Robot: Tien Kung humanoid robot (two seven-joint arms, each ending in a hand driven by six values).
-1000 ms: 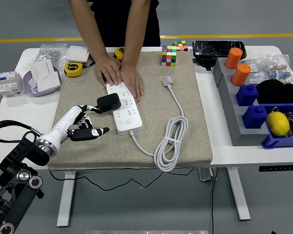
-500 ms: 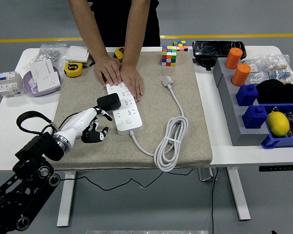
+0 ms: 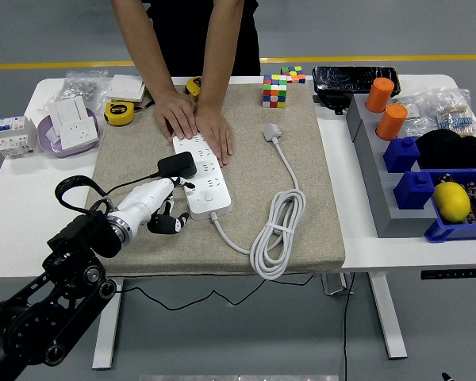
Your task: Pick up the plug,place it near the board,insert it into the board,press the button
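Observation:
A white power strip (image 3: 205, 181) lies on the beige mat (image 3: 301, 167). A black plug (image 3: 177, 165) sits on the strip's left edge, its thin black lead trailing off to the left. My left hand (image 3: 171, 206) is just below the plug at the strip's near left side, not touching the plug. One white finger points at the strip and the other fingers (image 3: 167, 225) are curled under, holding nothing. A person at the far side presses both hands (image 3: 197, 123) flat on the strip's far end. My right arm is out of the picture.
The strip's white cable (image 3: 278, 230) lies coiled on the mat's right half, ending in a white plug (image 3: 271, 132). A colour cube (image 3: 274, 90) and a yellow tape measure (image 3: 119, 113) sit at the back. Grey and blue bins (image 3: 412, 186) with a lemon (image 3: 451, 201) stand at the right.
My left arm has moved right and forward, bringing the hand from left of the plug to the strip's near left side. The plug and the person's hands have stayed put.

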